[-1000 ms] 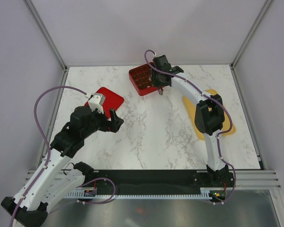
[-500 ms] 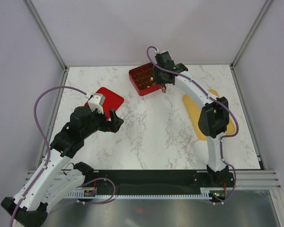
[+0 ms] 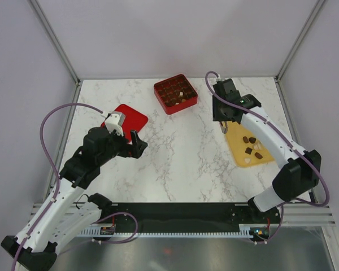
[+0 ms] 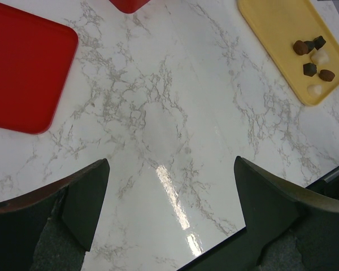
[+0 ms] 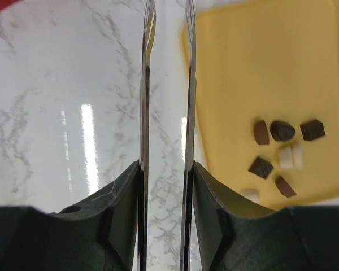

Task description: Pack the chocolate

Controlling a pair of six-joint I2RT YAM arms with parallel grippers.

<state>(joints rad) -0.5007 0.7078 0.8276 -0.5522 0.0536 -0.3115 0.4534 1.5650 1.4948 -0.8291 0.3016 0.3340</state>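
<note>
Several tiny dark brown and cream chocolate pieces (image 3: 251,145) lie on the flat yellow tray (image 3: 235,141) at the right. They also show in the left wrist view (image 4: 312,56) and the right wrist view (image 5: 282,131). The red gridded box (image 3: 175,94) stands at the back with several pieces in its cells. My right gripper (image 3: 224,127) hovers over the tray's left edge, its thin blades a little apart and empty (image 5: 168,11); the pieces lie to its right. My left gripper (image 3: 138,144) is wide open and empty above bare marble (image 4: 169,197).
A flat red lid (image 3: 133,116) lies at the left, just behind my left gripper, and shows in the left wrist view (image 4: 22,68). The yellow tray (image 4: 277,28) is near the table's right edge. Frame posts stand at the back corners.
My right arm has swung away from the red box, rightward and nearer, to the yellow tray's left edge, uncovering the tray's pieces. The left arm has not moved.
</note>
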